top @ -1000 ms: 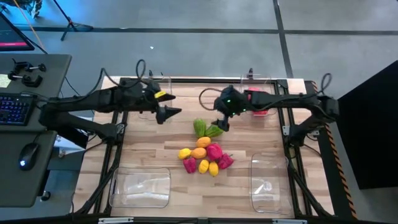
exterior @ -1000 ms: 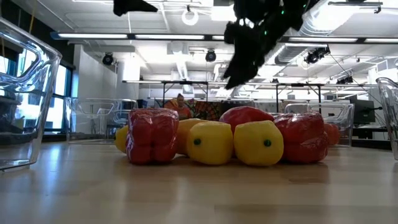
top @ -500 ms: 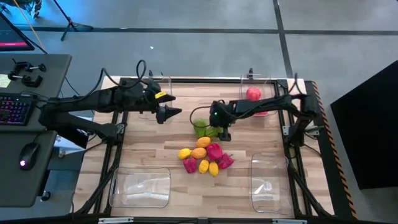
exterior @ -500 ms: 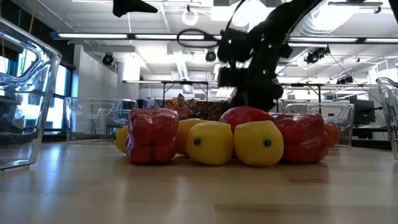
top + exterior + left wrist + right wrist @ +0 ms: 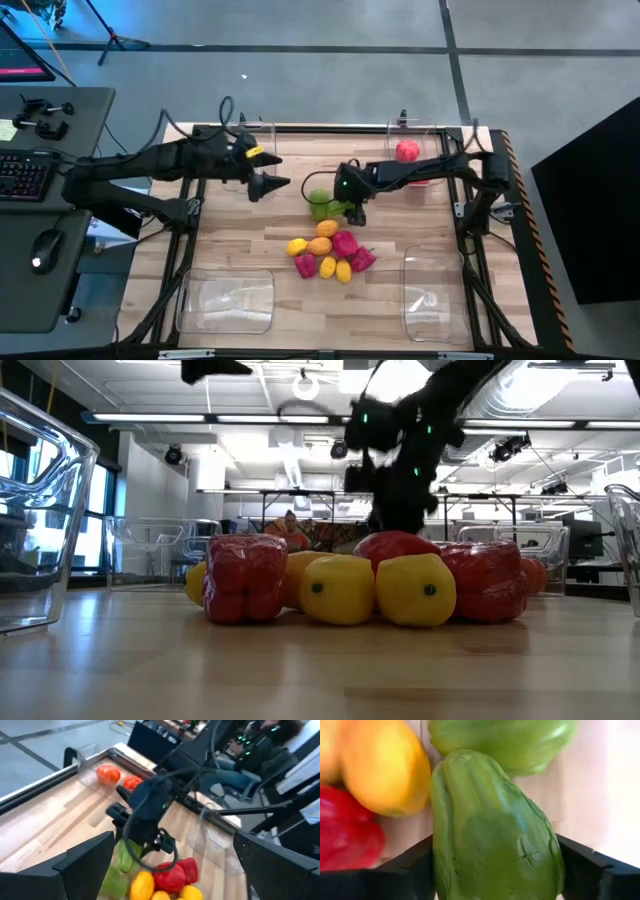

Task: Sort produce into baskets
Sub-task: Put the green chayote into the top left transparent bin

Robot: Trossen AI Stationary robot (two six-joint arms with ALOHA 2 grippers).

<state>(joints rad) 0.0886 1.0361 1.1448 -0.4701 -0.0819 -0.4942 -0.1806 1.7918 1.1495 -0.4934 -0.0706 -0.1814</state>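
Note:
The produce lies in a pile (image 5: 328, 252) mid-table: red, yellow, orange and magenta pieces, with two green ones (image 5: 323, 207) at its far side. My right gripper (image 5: 352, 212) is low over the green ones. In the right wrist view it is open, with one finger on each side of a long green piece (image 5: 490, 820) that lies on the table. My left gripper (image 5: 270, 185) is open and empty, held above the table left of the pile. Two red pieces (image 5: 407, 150) lie in the far right basket (image 5: 440, 135). My right gripper comes from above and its two fingers (image 5: 402, 870) stand close along the two long sides of the green piece (image 5: 445, 865). I cannot tell whether they touch it. The piece lies on the table.
A second green piece (image 5: 505, 740), an orange one (image 5: 385, 765) and a red one (image 5: 345, 830) crowd the green piece. Clear baskets stand at the near left (image 5: 228, 300), near right (image 5: 435, 295) and far left (image 5: 255, 135) corners. Bare wood lies in front of the pile (image 5: 320, 670).
My right gripper has come down over the green pieces. In the last half second it has kept moving. The produce pile has not moved.

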